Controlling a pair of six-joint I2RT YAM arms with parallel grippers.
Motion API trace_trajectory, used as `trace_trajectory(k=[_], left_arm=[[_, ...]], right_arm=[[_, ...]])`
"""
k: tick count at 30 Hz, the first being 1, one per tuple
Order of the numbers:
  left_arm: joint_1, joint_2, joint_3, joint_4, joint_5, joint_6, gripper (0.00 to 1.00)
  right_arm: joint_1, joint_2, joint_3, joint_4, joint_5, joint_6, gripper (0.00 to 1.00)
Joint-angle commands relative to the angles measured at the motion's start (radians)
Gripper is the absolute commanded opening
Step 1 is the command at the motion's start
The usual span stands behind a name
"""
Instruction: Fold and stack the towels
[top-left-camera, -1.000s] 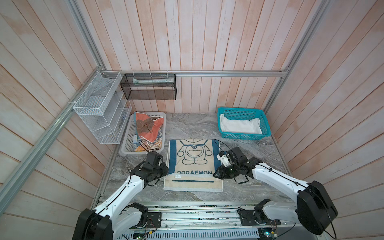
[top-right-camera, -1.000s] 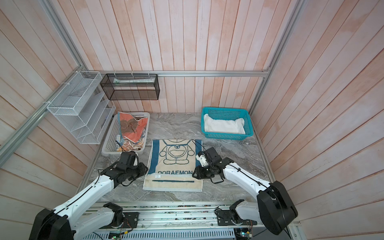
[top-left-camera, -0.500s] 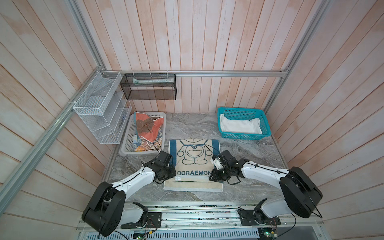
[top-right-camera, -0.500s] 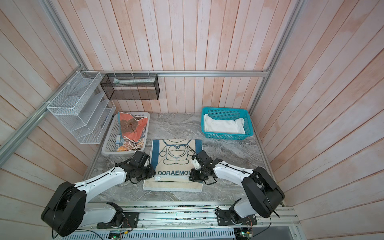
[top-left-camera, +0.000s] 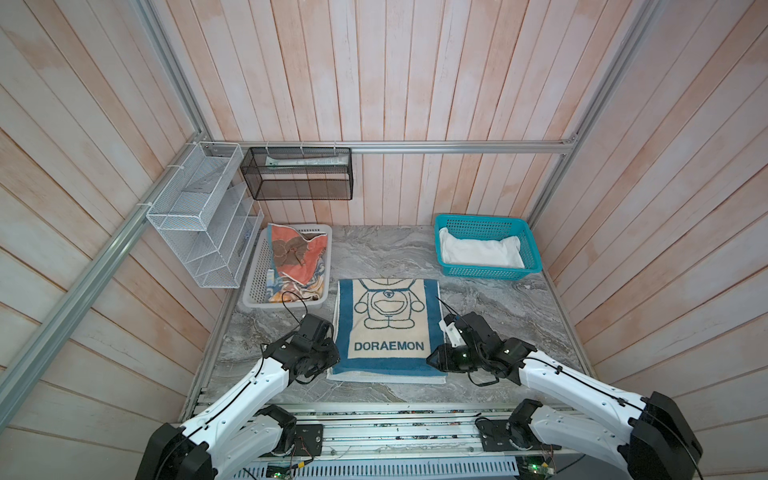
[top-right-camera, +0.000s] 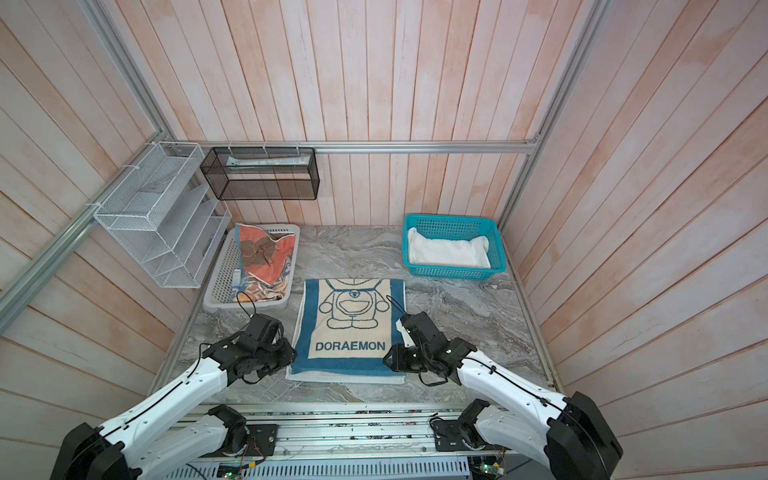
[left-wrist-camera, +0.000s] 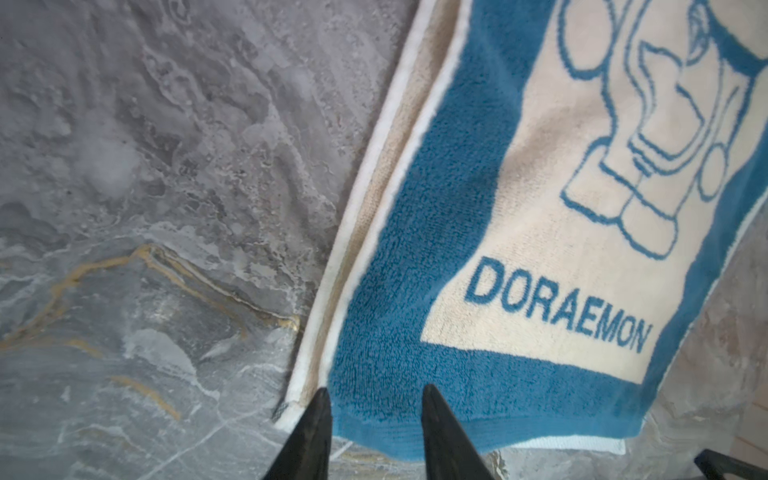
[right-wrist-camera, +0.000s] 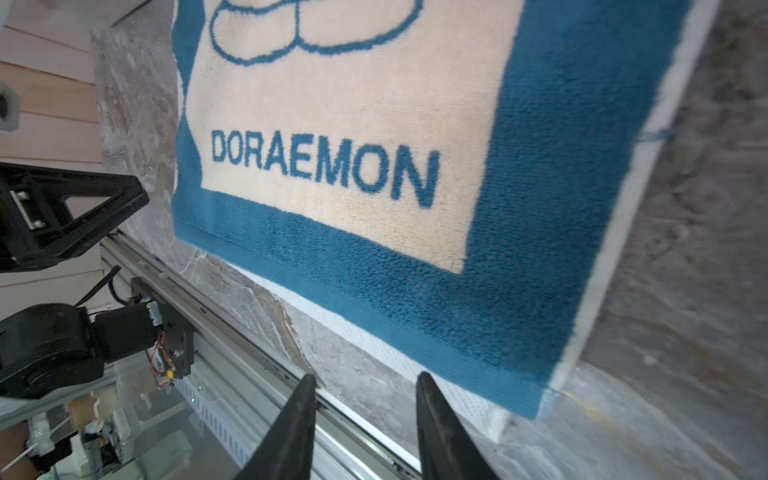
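Lying flat on the tabletop (top-left-camera: 498, 307), the blue-cream towel (top-left-camera: 388, 328) lettered "DORAEMON" is flanked at its near corners by the left fingers (left-wrist-camera: 309, 436) and right fingers (right-wrist-camera: 293, 428), both seen parted, nothing gripped.

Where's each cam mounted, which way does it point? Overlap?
Top views: high above the near edge of the table, looking down toward the back wall; left arm and right arm show.
Left wrist: on the left arm, looking down past the open left jaws at the near left corner of the DORAEMON towel.
Right wrist: on the right arm, looking across the towel's near right corner toward the left arm; open right jaws show.
Shared: the towel's lettering, every view.
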Motion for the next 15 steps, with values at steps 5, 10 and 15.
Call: trace_trajectory(k=[5, 10, 15], left_arm=[[0.079, 0.034, -0.095, 0.193, 0.172, -0.047, 0.41], [0.082, 0.054, -0.14, 0.237, 0.208, -0.072, 0.44], [0.072, 0.045, -0.195, 0.284, 0.25, -0.114, 0.47]], right_arm=[[-0.064, -0.023, -0.116, -0.029, 0.095, 0.105, 0.47], [-0.066, 0.033, -0.137, 0.011, 0.093, 0.096, 0.48], [-0.075, 0.114, -0.125, 0.067, 0.053, 0.058, 0.44]])
